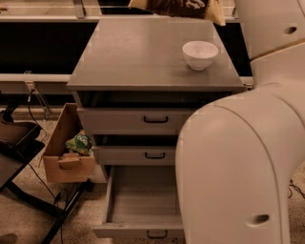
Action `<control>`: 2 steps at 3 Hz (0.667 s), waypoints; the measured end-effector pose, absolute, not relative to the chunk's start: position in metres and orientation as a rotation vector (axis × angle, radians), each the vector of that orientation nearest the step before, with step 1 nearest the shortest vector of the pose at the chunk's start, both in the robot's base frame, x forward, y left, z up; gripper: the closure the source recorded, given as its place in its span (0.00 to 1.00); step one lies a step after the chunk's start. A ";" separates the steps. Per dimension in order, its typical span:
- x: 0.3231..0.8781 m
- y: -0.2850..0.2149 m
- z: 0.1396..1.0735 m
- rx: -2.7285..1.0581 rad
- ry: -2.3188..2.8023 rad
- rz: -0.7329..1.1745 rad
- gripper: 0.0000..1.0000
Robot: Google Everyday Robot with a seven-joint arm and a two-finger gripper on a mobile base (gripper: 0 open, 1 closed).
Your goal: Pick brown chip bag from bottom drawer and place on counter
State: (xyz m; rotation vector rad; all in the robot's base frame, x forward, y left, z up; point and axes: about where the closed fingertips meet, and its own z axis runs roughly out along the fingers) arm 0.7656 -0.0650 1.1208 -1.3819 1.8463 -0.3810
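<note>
- While the crinkled brown chip bag with pale yellow ends [174, 7] shows at the top centre of the frame, cut off by the upper edge, it is over the far edge of the flat grey counter [138, 52]. It hangs clear.
- The gripper is outside the frame, probably above the bag. It is closed on the bag.
- The wide grey metal bottom drawer [143, 205], lower centre, stands pulled out. The visible part of its floor holds nothing.
- Handling (judgement): the bag is light, soft and crushable, with slippery film. Take hold at a sealed end or a firm fold, not the air-filled middle.
- Orientation: the visible strip runs left to right, so the long axis appears horizontal across the frame, with one pale yellow corner pointing lower right.
- The small white bowl [200, 54] stands on the counter, right of centre, near the bag. Keep the bag clear of it on release.
</note>
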 end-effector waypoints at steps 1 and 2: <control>0.783 -0.009 1.098 -1.295 1.801 -0.175 1.00; 0.792 0.038 1.058 -1.259 1.755 0.003 1.00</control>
